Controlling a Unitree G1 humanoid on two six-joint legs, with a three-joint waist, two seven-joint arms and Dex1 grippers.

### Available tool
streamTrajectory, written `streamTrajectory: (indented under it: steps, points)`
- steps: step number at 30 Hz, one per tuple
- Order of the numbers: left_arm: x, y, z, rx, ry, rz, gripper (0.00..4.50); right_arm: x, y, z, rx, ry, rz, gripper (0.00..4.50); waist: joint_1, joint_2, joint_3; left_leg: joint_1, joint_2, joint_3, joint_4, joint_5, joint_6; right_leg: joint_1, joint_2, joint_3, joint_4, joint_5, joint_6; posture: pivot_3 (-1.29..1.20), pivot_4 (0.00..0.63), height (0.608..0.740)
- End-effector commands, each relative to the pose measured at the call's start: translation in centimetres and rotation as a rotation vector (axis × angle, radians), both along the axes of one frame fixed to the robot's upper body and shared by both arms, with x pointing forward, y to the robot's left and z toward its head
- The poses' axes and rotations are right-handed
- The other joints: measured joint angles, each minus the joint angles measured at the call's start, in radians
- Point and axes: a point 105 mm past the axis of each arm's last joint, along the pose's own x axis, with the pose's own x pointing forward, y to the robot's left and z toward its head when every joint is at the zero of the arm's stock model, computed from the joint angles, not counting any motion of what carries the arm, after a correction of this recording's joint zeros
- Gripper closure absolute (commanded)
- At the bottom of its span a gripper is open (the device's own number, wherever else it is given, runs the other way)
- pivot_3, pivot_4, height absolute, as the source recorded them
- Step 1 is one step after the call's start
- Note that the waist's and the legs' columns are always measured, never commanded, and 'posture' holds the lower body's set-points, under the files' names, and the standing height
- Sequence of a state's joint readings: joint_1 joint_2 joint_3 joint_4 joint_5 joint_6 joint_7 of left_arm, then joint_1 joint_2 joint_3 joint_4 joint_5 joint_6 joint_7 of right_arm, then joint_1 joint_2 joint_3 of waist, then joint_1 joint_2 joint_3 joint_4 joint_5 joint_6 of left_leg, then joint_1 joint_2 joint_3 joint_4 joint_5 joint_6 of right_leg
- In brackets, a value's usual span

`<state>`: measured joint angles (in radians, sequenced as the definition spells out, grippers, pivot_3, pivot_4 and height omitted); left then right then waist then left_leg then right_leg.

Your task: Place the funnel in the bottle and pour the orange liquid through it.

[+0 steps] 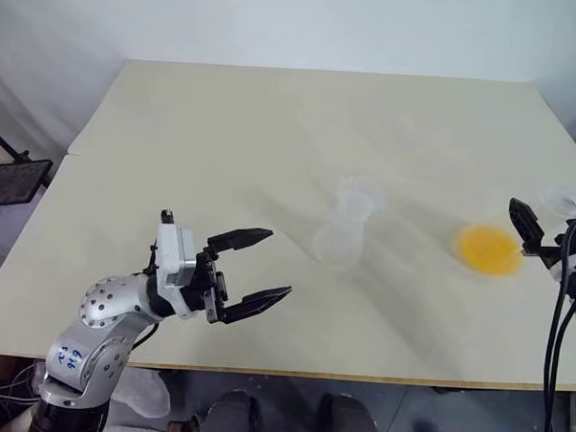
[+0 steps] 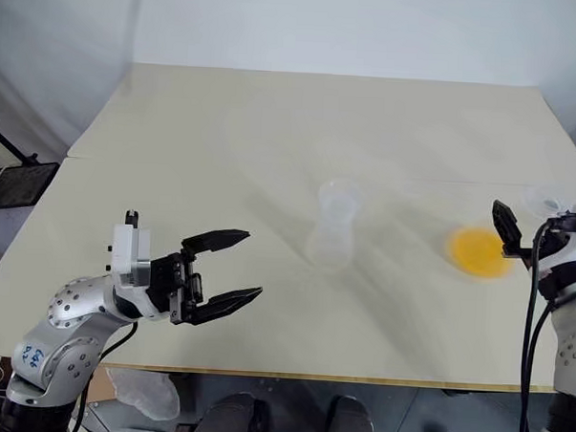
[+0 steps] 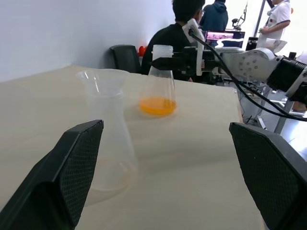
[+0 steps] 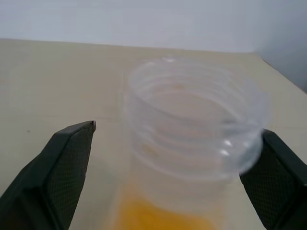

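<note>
Our right pincer stands open, and the threaded mouth of the flask sits right between its two fingers, one on each side of the neck. We cannot tell whether either pad touches the plastic yet. The flask is upright, so its long axis runs straight up across the line of the fingers, which suits a grip round the neck. Just below that neck the liquid lies as a shallow orange pool in the flask's wide base. Further off, to this pincer's left and well apart from it, the bottle stands upright on the table. The funnel appears to be seated in its mouth already, though it is too clear for us to be sure. Our left pincer is also open and empty, with the bottle ahead of it and to its right, near but not touching. We judge the right arm to be the one placed to lift and pour, while the left is nearer to steady the bottle.
</note>
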<state>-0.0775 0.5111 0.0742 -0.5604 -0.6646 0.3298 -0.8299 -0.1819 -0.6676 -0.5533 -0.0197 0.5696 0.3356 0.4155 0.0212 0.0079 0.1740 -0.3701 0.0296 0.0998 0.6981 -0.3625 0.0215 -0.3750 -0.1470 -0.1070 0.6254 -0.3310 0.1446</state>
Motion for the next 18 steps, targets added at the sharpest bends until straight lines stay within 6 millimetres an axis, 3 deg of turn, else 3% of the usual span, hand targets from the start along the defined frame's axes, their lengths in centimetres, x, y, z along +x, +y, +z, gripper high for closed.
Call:
streamTrajectory:
  steps: [1, 6, 9, 13, 18]
  points:
    - [-0.6, -0.3, 1.2, 0.0, -0.063, -0.013, 0.03, 0.4, -0.4, 0.7, 0.011, -0.032, -0.025, 0.0, 0.0, 0.0, 0.0, 0.0, 0.0, 0.0, 0.0, 0.0, 0.0, 0.0, 0.0, 0.0, 0.0, 0.0, 0.0, 0.0, 0.15, 0.74]
    - [-0.6, -0.2, 1.1, 0.009, -0.069, -0.007, 0.03, 1.0, -0.4, 1.1, 0.012, -0.063, -0.028, 0.0, -0.001, 0.0, 0.0, 0.0, 0.0, 0.0, 0.0, 0.0, 0.0, 0.0, 0.0, 0.0, 0.0, 0.0, 0.0, 0.0, 0.15, 0.74]
    - [-0.6, -0.4, 1.2, 0.008, -0.072, -0.004, 0.0, 1.1, -0.4, 1.3, 0.021, -0.081, -0.023, 0.61, -0.001, 0.0, 0.0, 0.0, 0.0, 0.0, 0.0, 0.0, 0.0, 0.0, 0.0, 0.0, 0.0, 0.0, 0.0, 0.0, 0.15, 0.74]
    - [-0.4, -0.4, 1.3, 0.006, -0.075, -0.001, 0.0, 1.2, -0.1, 1.4, 0.025, -0.095, -0.003, 1.96, -0.001, 0.0, 0.0, 0.0, 0.0, 0.0, 0.0, 0.0, 0.0, 0.0, 0.0, 0.0, -0.001, 0.0, 0.0, 0.0, 0.15, 0.74]
    - [-0.1, -0.4, 1.3, 0.01, -0.08, 0.0, 0.0, 1.1, 0.7, 1.6, 0.019, -0.104, 0.022, 2.02, -0.001, 0.0, 0.0, 0.0, 0.0, 0.0, 0.0, 0.0, 0.0, 0.0, 0.0, 0.0, 0.0, 0.0, 0.0, 0.0, 0.15, 0.74]
